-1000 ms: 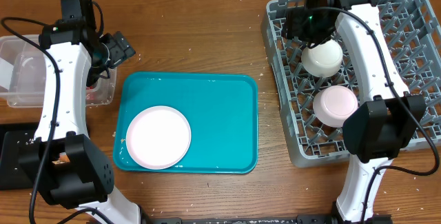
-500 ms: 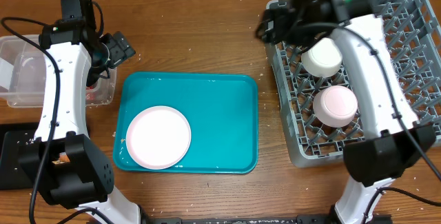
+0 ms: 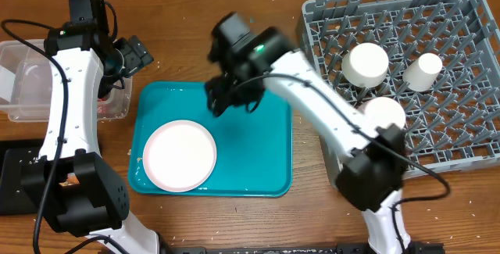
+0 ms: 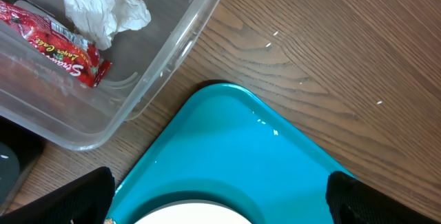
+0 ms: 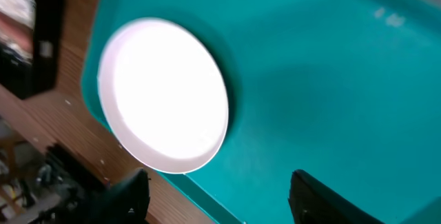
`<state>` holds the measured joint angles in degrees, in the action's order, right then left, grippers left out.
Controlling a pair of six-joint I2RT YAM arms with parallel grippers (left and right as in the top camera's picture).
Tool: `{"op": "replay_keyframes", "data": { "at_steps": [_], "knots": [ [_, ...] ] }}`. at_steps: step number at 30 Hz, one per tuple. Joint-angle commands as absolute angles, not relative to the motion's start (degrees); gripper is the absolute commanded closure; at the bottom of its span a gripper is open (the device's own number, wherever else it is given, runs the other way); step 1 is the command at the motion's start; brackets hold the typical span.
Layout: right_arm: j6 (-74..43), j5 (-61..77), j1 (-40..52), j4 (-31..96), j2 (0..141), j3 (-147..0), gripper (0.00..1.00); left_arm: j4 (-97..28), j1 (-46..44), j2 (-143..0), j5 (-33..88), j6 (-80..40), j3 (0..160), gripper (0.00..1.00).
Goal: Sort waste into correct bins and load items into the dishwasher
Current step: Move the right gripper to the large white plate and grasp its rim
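A round white plate [image 3: 180,155] lies on the front left of the teal serving tray [image 3: 258,144]. My right gripper [image 3: 223,98] hangs open and empty over the tray, just behind and right of the plate [image 5: 165,93]. My left gripper [image 3: 133,55] is open and empty beside the clear tub [image 3: 31,78], which holds the red wrapper [image 4: 52,41] and the white paper wad [image 4: 103,7]. Two white bowls [image 3: 366,65] [image 3: 383,113] and a small white cup [image 3: 423,71] sit upside down in the grey dish rack [image 3: 461,137]. Chopsticks and sausage are out of view.
The flat black tray [image 3: 12,180] lies at the front left, partly behind my left arm. My right arm stretches from the front right across the rack's left edge to the teal tray [image 5: 331,79]. White crumbs dot the wooden table [image 3: 209,73].
My right arm has swung left from above the dish rack to over the teal tray, uncovering the cup in the rack. My left arm has not moved.
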<state>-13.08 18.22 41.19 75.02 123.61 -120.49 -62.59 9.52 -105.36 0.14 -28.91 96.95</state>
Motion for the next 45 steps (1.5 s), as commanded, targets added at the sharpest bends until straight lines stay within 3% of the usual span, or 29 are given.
{"op": "replay_keyframes", "data": {
  "at_steps": [1, 20, 35, 38, 41, 45],
  "knots": [
    [-15.59, 16.03, 43.88, 75.13, 126.32, -120.01, 0.36, -62.57, 9.72, -105.47, -0.58, -28.69, 97.97, 0.0],
    [-19.81, 14.61, 47.62, 72.66, 136.0, -119.04, 0.46, -62.59, 9.72, -105.47, -0.58, -28.69, 97.97, 0.0],
    [-22.83, 16.99, 49.69, 63.96, 136.55, -108.03, 0.58, -62.57, 9.72, -105.47, -0.58, -28.69, 97.97, 0.0],
    [-23.53, 16.36, 50.28, 63.26, 136.55, -107.31, 0.66, -62.57, 9.72, -105.47, -0.58, -28.69, 97.97, 0.0],
    [-25.89, 12.38, 50.3, 63.68, 136.55, -107.31, 0.83, -62.57, 9.72, -105.47, -0.58, -28.69, 97.97, 0.0],
    [-28.84, 7.6, 49.6, 65.39, 136.53, -107.48, 0.92, -62.57, 9.72, -105.49, -0.58, -28.69, 97.97, 0.0]
  ]
}}
